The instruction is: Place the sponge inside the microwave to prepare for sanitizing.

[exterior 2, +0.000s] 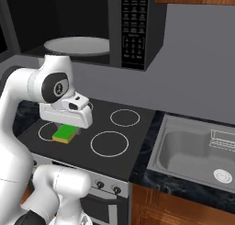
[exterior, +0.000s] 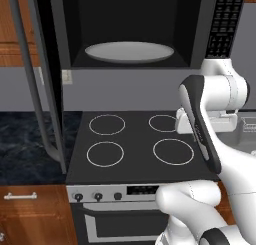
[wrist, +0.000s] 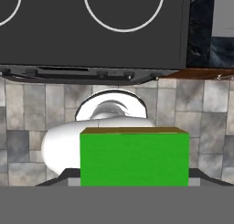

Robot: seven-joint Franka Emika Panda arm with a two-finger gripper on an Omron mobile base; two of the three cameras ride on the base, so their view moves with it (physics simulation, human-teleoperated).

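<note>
the gripper [exterior 2: 67, 127] was clamped on the sponge [exterior 2: 64, 134], holding it in the air in front of the stove [exterior 2: 137, 141]. the microwave [exterior: 200, 34] hung above with its door [exterior: 42, 79] open and plate [exterior: 129, 52] bare.

The white arm bends in front of the stove, its gripper [exterior 2: 65, 130] pointing down, jaws closed on the sponge [exterior 2: 64, 133].
</note>
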